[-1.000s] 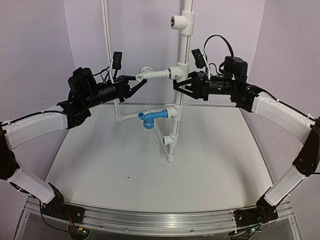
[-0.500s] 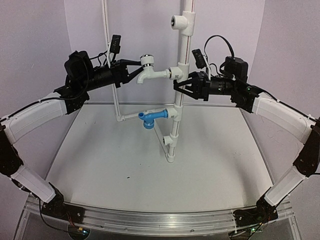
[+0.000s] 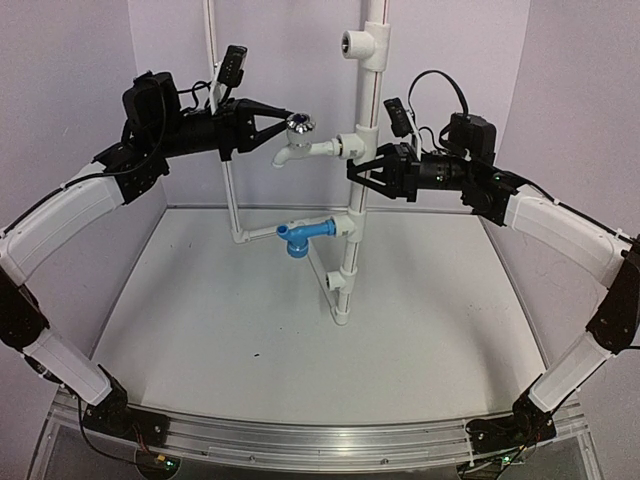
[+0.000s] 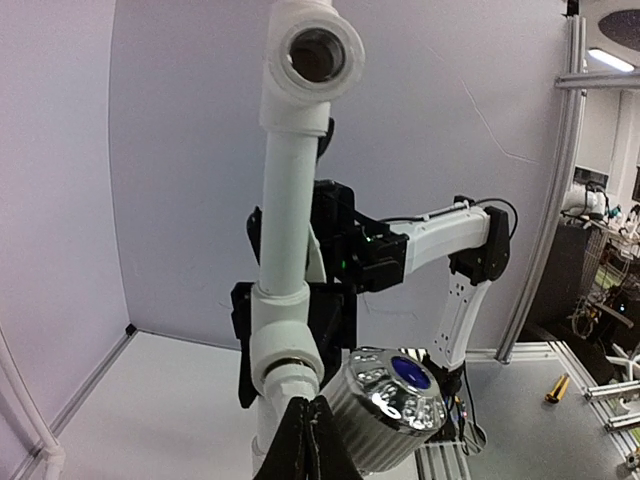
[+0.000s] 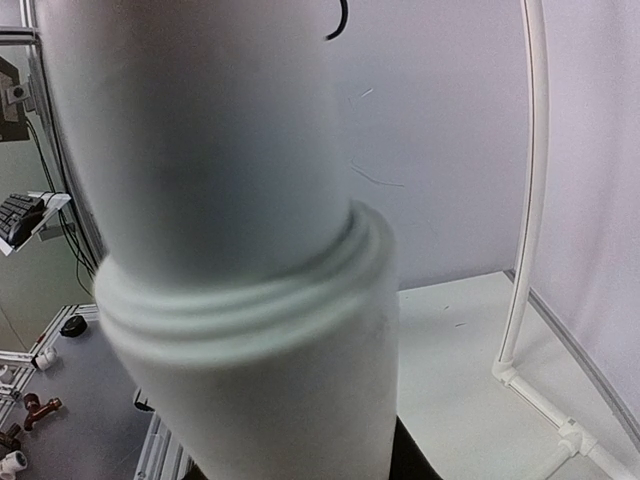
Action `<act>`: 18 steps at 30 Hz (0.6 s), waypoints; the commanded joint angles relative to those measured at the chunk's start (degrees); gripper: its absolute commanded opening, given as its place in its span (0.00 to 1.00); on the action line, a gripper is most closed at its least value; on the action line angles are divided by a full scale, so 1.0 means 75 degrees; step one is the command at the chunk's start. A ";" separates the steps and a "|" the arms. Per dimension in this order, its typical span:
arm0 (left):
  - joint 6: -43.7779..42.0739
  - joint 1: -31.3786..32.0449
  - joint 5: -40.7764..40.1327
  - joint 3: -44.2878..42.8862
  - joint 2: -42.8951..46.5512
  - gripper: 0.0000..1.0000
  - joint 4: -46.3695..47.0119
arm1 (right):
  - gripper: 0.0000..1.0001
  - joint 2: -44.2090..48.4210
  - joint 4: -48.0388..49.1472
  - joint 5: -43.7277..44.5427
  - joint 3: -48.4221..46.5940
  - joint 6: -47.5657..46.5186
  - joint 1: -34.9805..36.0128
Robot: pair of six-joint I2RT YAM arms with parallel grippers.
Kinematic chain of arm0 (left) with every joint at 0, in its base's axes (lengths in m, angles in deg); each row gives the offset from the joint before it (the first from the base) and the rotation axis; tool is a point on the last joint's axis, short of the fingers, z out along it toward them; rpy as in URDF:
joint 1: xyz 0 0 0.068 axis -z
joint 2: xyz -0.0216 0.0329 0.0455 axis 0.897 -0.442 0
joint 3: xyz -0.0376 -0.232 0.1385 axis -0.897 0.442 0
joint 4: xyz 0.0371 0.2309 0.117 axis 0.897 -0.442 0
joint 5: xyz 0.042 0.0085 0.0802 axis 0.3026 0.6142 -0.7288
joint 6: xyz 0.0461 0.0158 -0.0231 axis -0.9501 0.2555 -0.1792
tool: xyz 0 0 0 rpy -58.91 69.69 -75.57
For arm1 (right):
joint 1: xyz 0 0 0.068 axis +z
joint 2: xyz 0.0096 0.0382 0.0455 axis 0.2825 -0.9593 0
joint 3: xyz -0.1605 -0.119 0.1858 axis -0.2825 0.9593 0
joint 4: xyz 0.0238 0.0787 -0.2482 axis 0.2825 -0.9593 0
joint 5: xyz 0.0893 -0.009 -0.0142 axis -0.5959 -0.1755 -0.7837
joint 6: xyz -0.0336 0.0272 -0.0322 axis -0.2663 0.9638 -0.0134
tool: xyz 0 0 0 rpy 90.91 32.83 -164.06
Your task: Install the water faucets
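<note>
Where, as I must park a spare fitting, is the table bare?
Bare: table from arm bases to pipe foot, and either side. Crowded: the pipe, with white faucet, blue faucet, left end effector, right end effector.

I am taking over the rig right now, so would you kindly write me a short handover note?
Left gripper: shut, tips at the chrome cap of the white faucet.
Right gripper: clamped on the upright pipe.
The white faucet sits in the middle tee, spout turned downward; the blue faucet sits in the lower tee, well above the table.
Done: both faucets are in their fittings.
Left: tightness of the white one cannot be judged from here; probably check it, then release both grippers. The top tee is open, with nothing in it.
</note>
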 commanded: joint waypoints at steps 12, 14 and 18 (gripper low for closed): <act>-0.1751 0.0876 -0.0370 -0.0052 0.0432 0.00 -0.2418 | 0.00 -0.0309 -0.0963 0.0309 -0.0328 0.1540 -0.0071; -0.1778 0.0926 -0.0577 0.0238 0.0547 0.00 -0.2408 | 0.00 -0.0311 -0.0963 0.0308 -0.0347 0.1563 -0.0078; -0.1689 0.0999 -0.0954 0.0642 0.0712 0.00 -0.2264 | 0.00 -0.0311 -0.0963 0.0264 -0.0356 0.1565 -0.0093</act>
